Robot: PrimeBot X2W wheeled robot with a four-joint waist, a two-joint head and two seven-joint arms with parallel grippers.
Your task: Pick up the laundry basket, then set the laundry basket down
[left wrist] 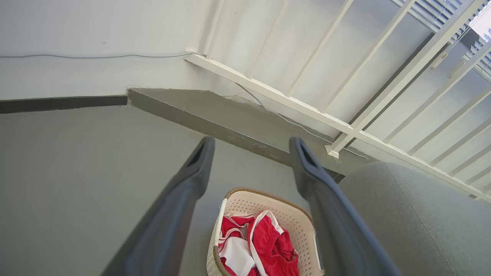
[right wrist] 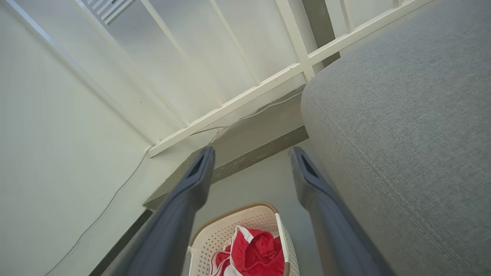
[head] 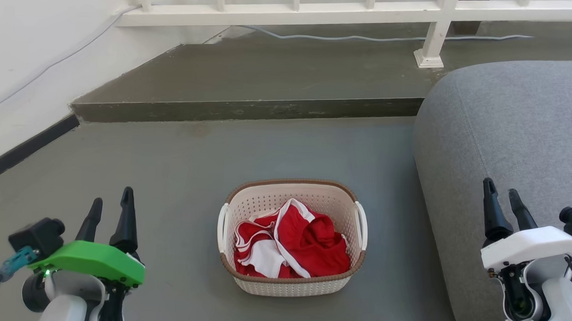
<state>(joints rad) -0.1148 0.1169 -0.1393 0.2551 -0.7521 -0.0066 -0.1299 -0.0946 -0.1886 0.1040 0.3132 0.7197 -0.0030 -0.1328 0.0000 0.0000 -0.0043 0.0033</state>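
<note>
Laundry basket look: I see a small cream laundry basket (head: 287,289) with perforated walls, rounded corners and a brown woven-look rim. There is a white loop handle on its left side (head: 222,227) and another on its right side (head: 362,226).
Contents: a crumpled red garment with white trim (head: 306,243) lies inside, below the rim.
Basket place: it stands on the grey floor (head: 169,174), roughly midway between my two arms and ahead of them. It is near the grey sofa (head: 509,131) on my right but apart from it. A low step (head: 249,108) and a white railing (head: 292,9) sit well beyond it.
Basket pose: upright, with the mouth facing up and its front wall square to me.
Long axis: it probably runs left to right, handle to handle, though the head camera's steep angle foreshortens the depth, so I can't be sure.
Left end effector (head: 112,200): the green-cased one at my lower left, well apart from the basket. Its fingers point forward and are spread wide with nothing between them.
Right end effector (head: 501,188): the white-cased one at my lower right, over the sofa's edge. Its fingers are parted too and it grips nothing.
Contact: neither arm touches the basket.
</note>
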